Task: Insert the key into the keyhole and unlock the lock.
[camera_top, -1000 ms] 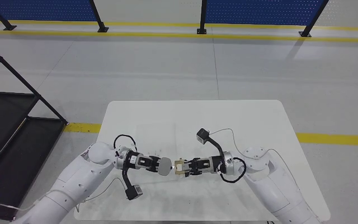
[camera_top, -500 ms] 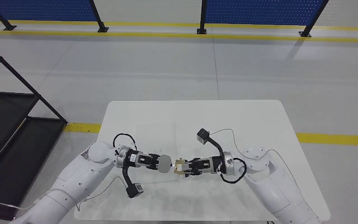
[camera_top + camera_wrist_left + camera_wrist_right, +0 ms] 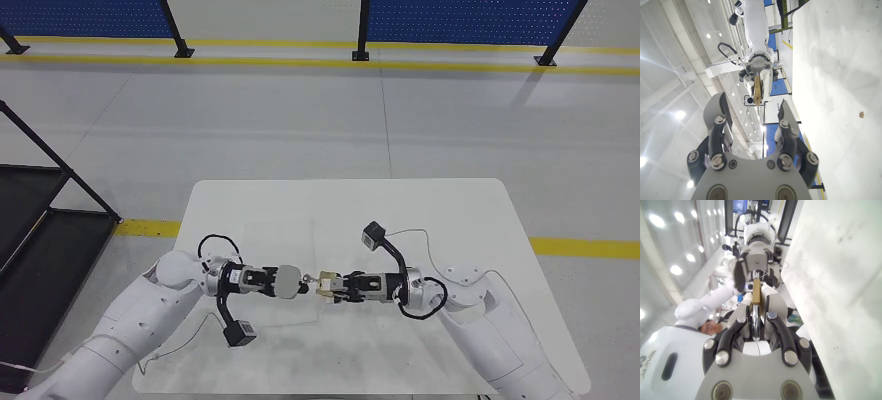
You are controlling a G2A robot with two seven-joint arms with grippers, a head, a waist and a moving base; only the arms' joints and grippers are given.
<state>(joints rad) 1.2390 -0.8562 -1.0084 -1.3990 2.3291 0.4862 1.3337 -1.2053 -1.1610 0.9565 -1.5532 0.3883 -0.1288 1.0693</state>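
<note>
Since a second ago both wrists have drifted a little farther from the robot over the table point(image 3: 450, 220), keeping nose to nose. The right gripper point(image 3: 335, 288) is clamped on the brass lock point(image 3: 756, 292), held in the air with its steel shackle point(image 3: 755, 321) pointing back into the palm and its keyhole end facing the other arm. The left gripper point(image 3: 753, 98) sits just short of that end, fingers spread wide with nothing between them (I cannot make out the key for certain).
</note>
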